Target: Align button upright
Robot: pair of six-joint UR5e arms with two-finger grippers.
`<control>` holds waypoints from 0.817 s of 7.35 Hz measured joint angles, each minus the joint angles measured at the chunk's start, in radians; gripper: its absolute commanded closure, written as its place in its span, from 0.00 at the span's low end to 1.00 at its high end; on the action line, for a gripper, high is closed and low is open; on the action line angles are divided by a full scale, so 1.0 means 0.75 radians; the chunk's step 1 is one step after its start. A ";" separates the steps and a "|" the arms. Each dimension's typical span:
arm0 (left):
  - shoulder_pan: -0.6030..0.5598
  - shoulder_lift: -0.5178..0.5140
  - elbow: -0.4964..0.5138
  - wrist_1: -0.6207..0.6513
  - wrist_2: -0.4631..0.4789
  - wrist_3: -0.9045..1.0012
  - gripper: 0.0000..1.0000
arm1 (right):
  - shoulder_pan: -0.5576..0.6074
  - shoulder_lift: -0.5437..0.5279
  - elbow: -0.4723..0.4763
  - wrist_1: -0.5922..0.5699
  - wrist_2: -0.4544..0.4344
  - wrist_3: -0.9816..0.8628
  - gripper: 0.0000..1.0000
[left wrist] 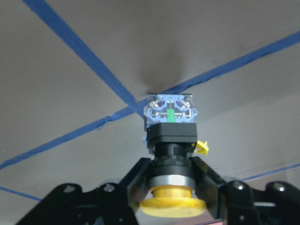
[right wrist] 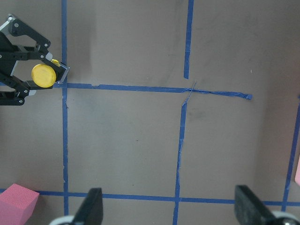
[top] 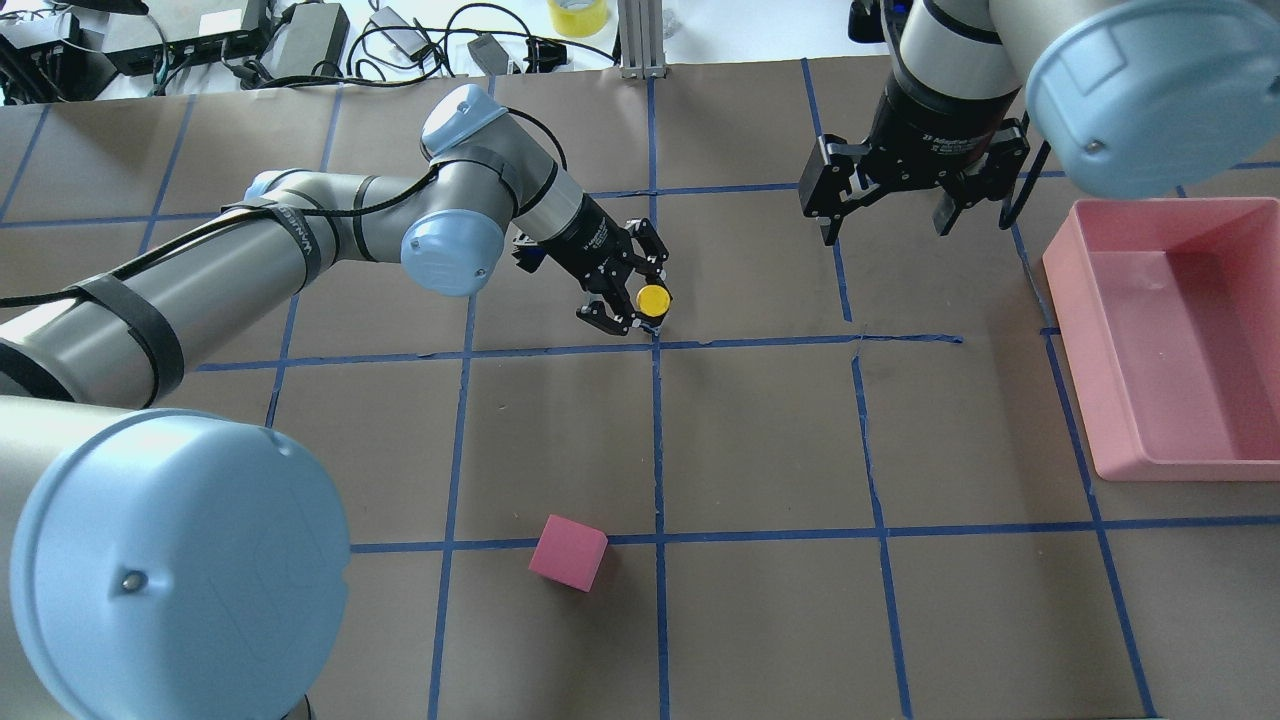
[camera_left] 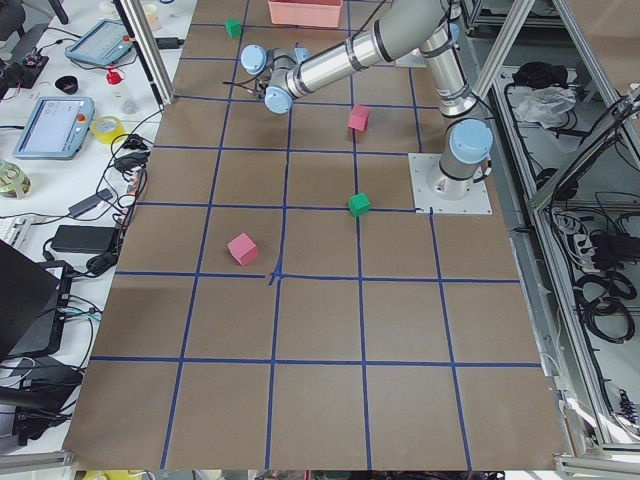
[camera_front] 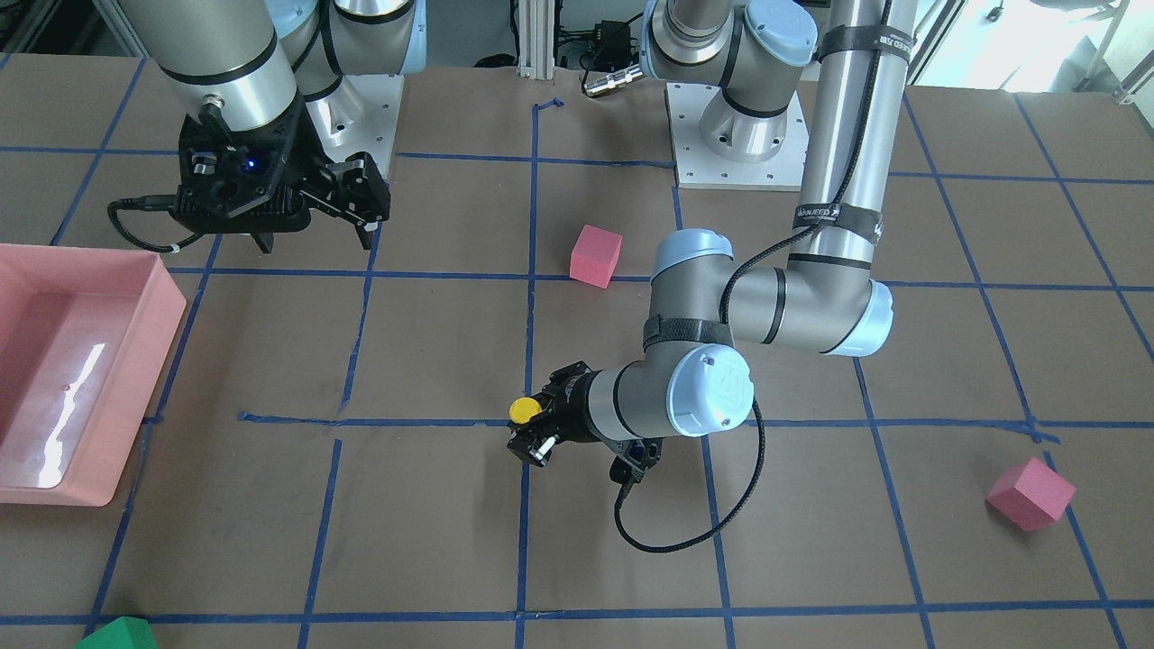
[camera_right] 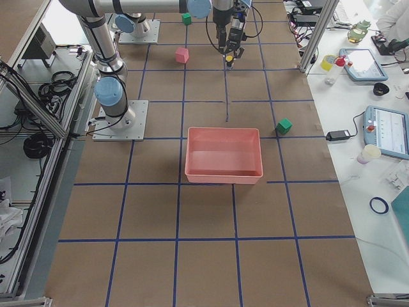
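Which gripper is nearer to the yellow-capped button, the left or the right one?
Left. The left gripper is shut on the button, its fingers on the black body below the cap. The right gripper hangs open, well apart from it, toward the pink tray.

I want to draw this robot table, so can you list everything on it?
button: one, yellow cap and black body; held at a tape crossing.
pink cubes: two, pink; one mid-table, one toward the robot's left.
green cubes: two, green; one by the left arm's base, one near the tray.
tray: one, pink; on the robot's right side.
table: one, brown with blue tape lines.
left gripper: one, black; shut on the button.
right gripper: one, black; open, near the tray.
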 measured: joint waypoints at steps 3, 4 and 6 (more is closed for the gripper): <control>0.001 -0.003 -0.002 -0.002 0.008 0.003 0.15 | 0.000 0.000 0.001 0.001 0.000 0.000 0.00; 0.001 -0.003 0.000 -0.002 0.011 0.004 0.06 | 0.000 0.000 0.003 0.001 0.000 0.000 0.00; 0.000 0.023 0.021 -0.001 0.082 0.007 0.04 | 0.000 0.000 0.008 0.000 0.000 -0.001 0.00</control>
